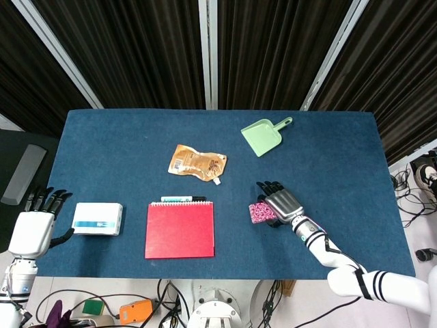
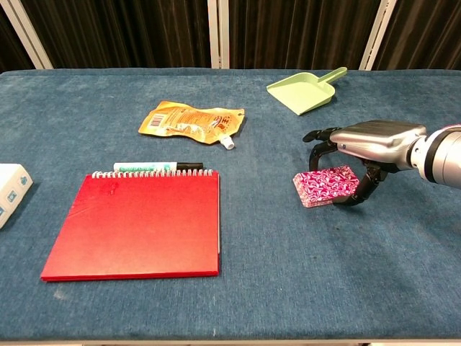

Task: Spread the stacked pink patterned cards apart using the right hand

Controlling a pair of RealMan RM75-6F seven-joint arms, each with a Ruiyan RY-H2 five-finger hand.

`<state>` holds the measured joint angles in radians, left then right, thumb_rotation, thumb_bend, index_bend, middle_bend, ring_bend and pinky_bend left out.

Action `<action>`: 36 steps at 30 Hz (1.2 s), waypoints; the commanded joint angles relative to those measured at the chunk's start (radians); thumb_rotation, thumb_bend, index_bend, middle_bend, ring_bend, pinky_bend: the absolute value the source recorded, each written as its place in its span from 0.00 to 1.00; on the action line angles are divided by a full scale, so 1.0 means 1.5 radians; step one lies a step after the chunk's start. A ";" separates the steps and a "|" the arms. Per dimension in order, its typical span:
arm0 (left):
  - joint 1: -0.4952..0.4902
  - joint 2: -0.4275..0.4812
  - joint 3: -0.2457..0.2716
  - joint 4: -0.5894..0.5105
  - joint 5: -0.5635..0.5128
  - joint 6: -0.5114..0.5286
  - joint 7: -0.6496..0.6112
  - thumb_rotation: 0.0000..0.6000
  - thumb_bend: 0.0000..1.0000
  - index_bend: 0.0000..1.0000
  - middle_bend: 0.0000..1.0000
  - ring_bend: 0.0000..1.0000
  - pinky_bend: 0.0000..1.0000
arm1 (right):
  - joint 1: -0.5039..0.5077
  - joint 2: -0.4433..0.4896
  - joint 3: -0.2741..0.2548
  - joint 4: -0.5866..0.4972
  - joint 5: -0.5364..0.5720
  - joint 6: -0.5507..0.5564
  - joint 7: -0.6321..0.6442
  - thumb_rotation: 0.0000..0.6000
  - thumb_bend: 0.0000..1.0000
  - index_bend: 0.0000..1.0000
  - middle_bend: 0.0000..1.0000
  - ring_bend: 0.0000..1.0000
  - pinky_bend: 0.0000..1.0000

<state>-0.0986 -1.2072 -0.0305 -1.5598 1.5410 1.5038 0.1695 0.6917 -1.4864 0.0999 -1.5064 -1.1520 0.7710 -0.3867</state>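
The stack of pink patterned cards (image 1: 257, 213) (image 2: 323, 187) lies flat on the blue table, right of centre. My right hand (image 1: 283, 203) (image 2: 374, 137) arches over it from the right. Its fingers curl down at the stack's far edge and its thumb presses the near right edge, so the stack sits pinched between them. The hand covers part of the stack in the head view. My left hand (image 1: 31, 229) hangs past the table's left edge with fingers apart and nothing in it.
A red spiral notebook (image 1: 179, 230) (image 2: 137, 227) lies left of the cards with a marker (image 1: 183, 199) (image 2: 155, 166) along its top. An orange pouch (image 1: 196, 162) (image 2: 191, 119) and a green dustpan (image 1: 263, 137) (image 2: 306, 90) lie further back. A white box (image 1: 97, 219) sits near my left hand.
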 commanded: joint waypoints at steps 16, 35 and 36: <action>-0.003 0.003 -0.001 -0.001 0.002 0.001 -0.003 1.00 0.10 0.20 0.18 0.11 0.05 | -0.020 0.072 0.019 -0.017 -0.026 0.059 0.101 1.00 0.55 0.65 0.17 0.05 0.16; -0.005 0.007 -0.001 -0.014 0.000 -0.002 0.012 1.00 0.10 0.20 0.18 0.11 0.05 | 0.046 -0.037 0.047 0.251 0.028 -0.061 0.192 1.00 0.55 0.58 0.17 0.05 0.15; -0.006 0.008 -0.001 -0.015 -0.001 -0.003 0.012 1.00 0.10 0.20 0.18 0.11 0.05 | 0.048 -0.040 0.047 0.256 0.027 -0.063 0.195 0.99 0.55 0.55 0.17 0.05 0.15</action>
<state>-0.1071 -1.1959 -0.0321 -1.5817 1.5400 1.4996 0.1879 0.7578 -1.5407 0.1675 -1.1292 -1.1098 0.6822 -0.1002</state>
